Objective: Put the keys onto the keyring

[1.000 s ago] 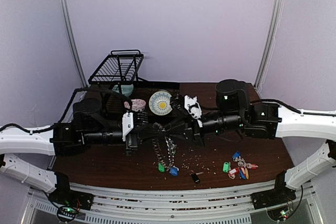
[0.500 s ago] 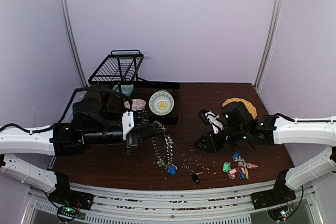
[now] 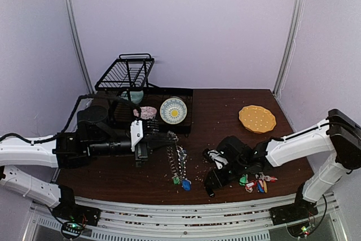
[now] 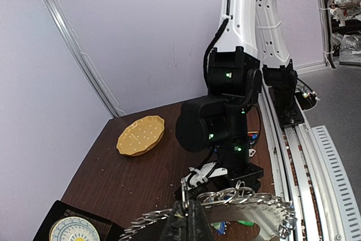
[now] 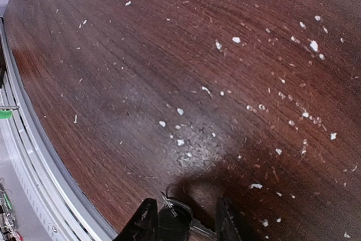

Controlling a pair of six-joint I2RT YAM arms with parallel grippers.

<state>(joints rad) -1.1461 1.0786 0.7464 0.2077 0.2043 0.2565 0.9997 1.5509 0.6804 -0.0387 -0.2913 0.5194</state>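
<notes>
My left gripper (image 4: 190, 218) is shut on the rim of the keyring (image 4: 254, 210), a flat dark grey ring edged with small silver rings. It holds the keyring above the table, on edge, with chains and green and blue tags (image 3: 181, 182) hanging down. My right gripper (image 5: 186, 211) is low over the table near its front edge, jaws open. Between its fingers (image 5: 148, 221) lies a small dark-headed key (image 5: 176, 221) with a thin wire ring. In the top view the right gripper (image 3: 210, 187) covers that key.
Keys with coloured tags (image 3: 257, 183) lie right of my right gripper. A yellow plate (image 3: 257, 118) sits at the back right. A black tray with a patterned plate (image 3: 172, 110) and a wire rack (image 3: 128, 71) stand at the back left. White crumbs (image 5: 236, 40) litter the dark wood.
My right arm has swung from beside the keyring at the centre down to the table's front edge, its jaws opening on the way. The left arm and keyring have barely moved.
</notes>
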